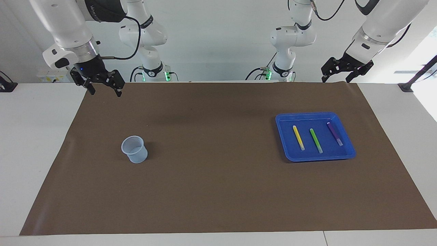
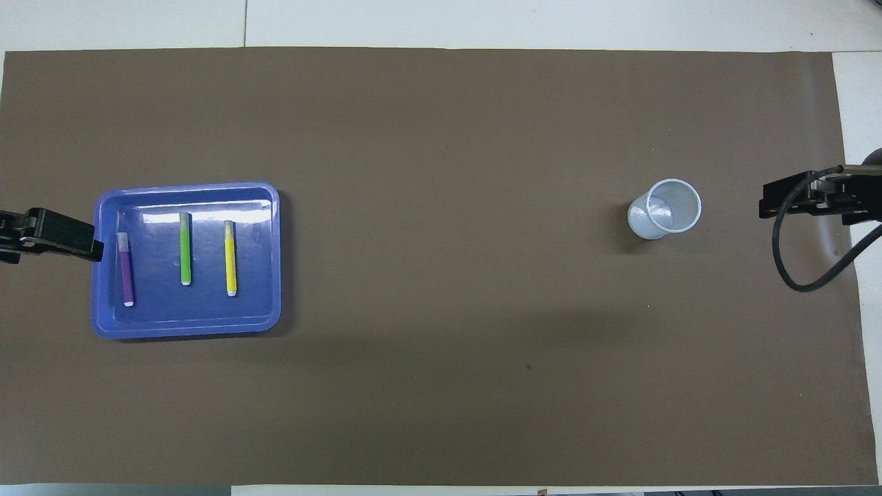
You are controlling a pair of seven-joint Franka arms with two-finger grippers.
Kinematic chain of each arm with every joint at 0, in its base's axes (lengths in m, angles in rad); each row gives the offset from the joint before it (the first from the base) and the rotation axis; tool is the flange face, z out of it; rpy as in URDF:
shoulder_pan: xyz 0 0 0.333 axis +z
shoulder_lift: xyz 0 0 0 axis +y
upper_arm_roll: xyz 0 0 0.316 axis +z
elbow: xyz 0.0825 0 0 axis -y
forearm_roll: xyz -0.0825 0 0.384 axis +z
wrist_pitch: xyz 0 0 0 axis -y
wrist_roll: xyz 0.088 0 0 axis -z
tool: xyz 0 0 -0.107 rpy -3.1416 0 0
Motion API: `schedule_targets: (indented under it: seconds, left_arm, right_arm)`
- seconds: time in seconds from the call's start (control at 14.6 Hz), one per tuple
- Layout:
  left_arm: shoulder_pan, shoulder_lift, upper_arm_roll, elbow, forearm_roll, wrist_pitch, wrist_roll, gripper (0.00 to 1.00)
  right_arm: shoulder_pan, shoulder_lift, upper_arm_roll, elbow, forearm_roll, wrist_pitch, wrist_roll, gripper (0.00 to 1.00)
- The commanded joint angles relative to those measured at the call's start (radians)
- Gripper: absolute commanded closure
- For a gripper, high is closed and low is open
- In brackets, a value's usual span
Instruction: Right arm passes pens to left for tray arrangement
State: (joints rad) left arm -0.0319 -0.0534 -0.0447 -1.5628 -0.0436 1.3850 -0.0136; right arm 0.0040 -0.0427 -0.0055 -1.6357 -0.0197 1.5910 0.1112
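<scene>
Lying side by side in the tray [image 1: 286,143], all three pens [image 1: 315,140] run toward-and-away from the robots; the left gripper [image 1: 345,72], fingers apart, hangs nearer them than the right gripper [image 1: 102,86], also apart, empty.

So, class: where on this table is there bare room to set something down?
The brown mat lies bare between the cup and the blue tray, and along its edge farthest from the robots. The tray has room to spare, though three pens lie in it.

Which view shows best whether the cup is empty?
The overhead view: it looks almost straight into the cup, showing its bare bottom and no pens. The facing view shows the cup slantwise, mostly its outer wall and only part of the inside.
</scene>
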Motion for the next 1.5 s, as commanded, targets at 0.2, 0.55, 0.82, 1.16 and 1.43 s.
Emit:
schedule_targets:
  seconds: [0.2, 0.55, 0.82, 1.16, 1.43]
  left_arm:
    - [0.013, 0.003, -0.006, 0.007, 0.008, 0.012, 0.012, 0.0]
    - [0.015, 0.004, -0.006, 0.012, 0.007, 0.0, 0.02, 0.0]
    - [0.02, 0.0, -0.004, 0.006, 0.007, 0.0, 0.027, 0.0]
    - [0.024, -0.002, -0.003, -0.003, 0.005, 0.008, 0.029, 0.0]
    - [0.02, -0.003, -0.003, -0.003, 0.005, 0.005, 0.029, 0.0]
  right_arm:
    - [-0.015, -0.009, 0.007, -0.004, 0.02, -0.017, -0.008, 0.0]
    - [-0.015, -0.009, 0.007, -0.004, 0.02, -0.017, -0.008, 0.0]
    - [-0.015, -0.009, 0.007, -0.004, 0.02, -0.017, -0.008, 0.0]
    - [-0.015, -0.009, 0.007, -0.004, 0.02, -0.017, -0.008, 0.0]
    - [-0.015, -0.009, 0.007, -0.004, 0.02, -0.02, -0.008, 0.0]
